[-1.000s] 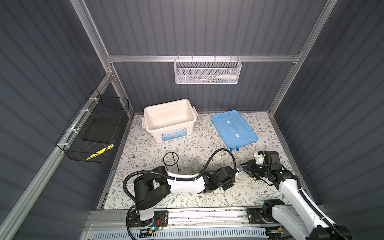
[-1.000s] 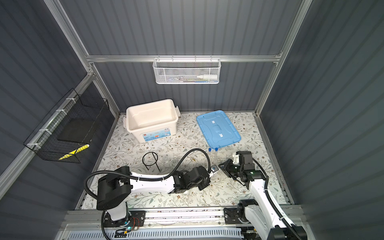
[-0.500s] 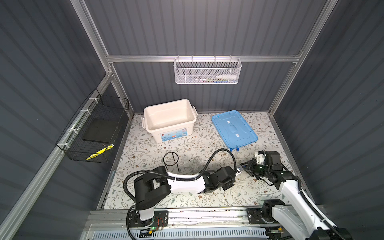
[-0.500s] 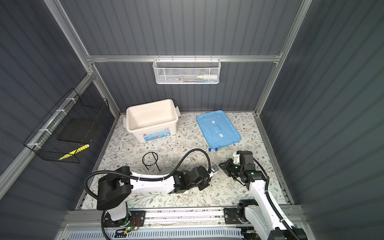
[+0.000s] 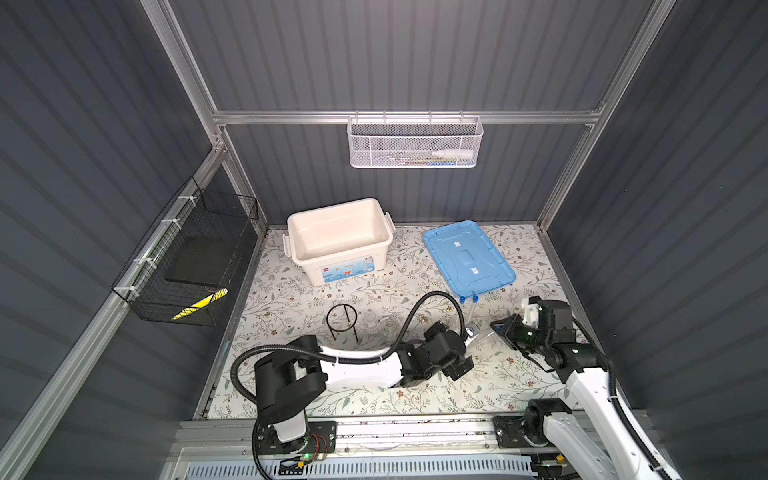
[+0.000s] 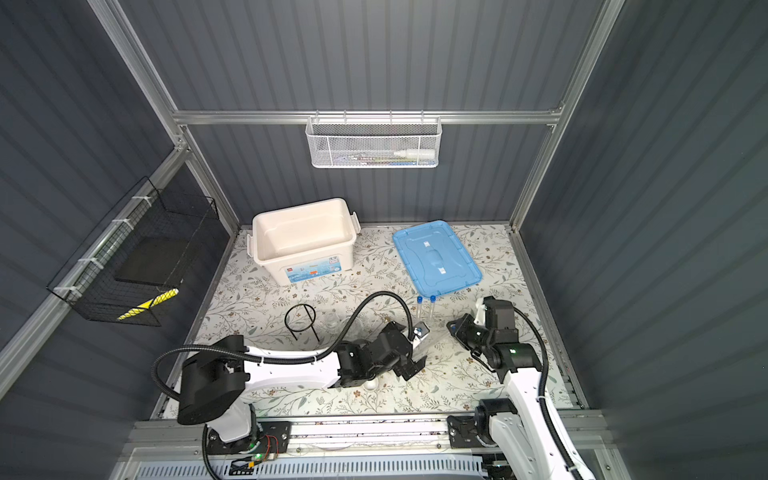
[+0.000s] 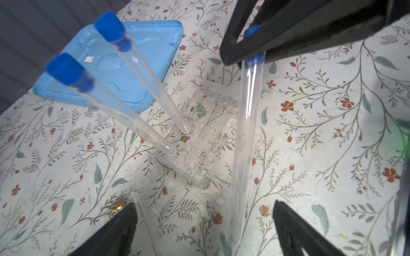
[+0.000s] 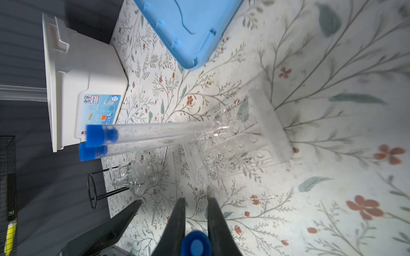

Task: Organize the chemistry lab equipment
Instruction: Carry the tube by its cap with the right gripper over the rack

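A clear tube rack (image 7: 206,137) lies on the floral mat with two blue-capped test tubes (image 7: 142,79) leaning in it; their caps (image 5: 468,298) show in both top views. My right gripper (image 8: 196,200) is shut on the blue cap of a third test tube (image 7: 246,133), which hangs aslant in the air. My left gripper (image 7: 204,221) is open wide around that tube's lower end, with neither finger touching it. The black wire tripod (image 5: 341,322) and small clear glassware (image 5: 378,324) stand to the left; the flask (image 8: 133,177) shows in the right wrist view.
The open white storage box (image 5: 345,266) stands at the back, its blue lid (image 5: 467,257) flat to the right near the rack. A white mesh basket (image 5: 415,143) hangs on the back wall and a black wire basket (image 5: 187,266) on the left wall.
My left gripper has opened wide and let go of the third test tube. My right gripper stays shut on its cap. Both arms have hardly moved.
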`<action>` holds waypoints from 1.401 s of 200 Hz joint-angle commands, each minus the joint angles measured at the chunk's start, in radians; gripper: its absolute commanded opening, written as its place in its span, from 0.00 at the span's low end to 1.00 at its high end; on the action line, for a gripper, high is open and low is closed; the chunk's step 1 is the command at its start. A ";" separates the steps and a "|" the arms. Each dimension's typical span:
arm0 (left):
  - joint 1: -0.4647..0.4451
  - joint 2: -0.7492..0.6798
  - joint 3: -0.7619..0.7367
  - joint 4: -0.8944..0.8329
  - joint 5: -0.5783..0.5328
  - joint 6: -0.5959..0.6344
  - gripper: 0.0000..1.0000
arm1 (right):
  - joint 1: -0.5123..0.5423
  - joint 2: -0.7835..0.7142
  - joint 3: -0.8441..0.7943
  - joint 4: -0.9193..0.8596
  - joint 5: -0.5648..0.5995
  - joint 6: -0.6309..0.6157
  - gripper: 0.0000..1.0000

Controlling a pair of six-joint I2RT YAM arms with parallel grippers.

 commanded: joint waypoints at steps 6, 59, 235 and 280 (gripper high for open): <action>0.000 -0.078 -0.056 0.043 -0.069 -0.045 1.00 | -0.003 -0.043 0.077 -0.074 0.141 -0.086 0.15; 0.021 -0.154 -0.131 0.020 -0.118 -0.112 1.00 | -0.004 0.009 0.199 -0.123 0.282 -0.212 0.15; 0.032 -0.043 -0.025 -0.068 -0.094 -0.137 1.00 | 0.162 0.236 0.232 0.237 0.487 -0.499 0.17; 0.032 -0.010 0.005 -0.081 -0.091 -0.141 1.00 | 0.182 0.288 0.227 0.255 0.472 -0.527 0.18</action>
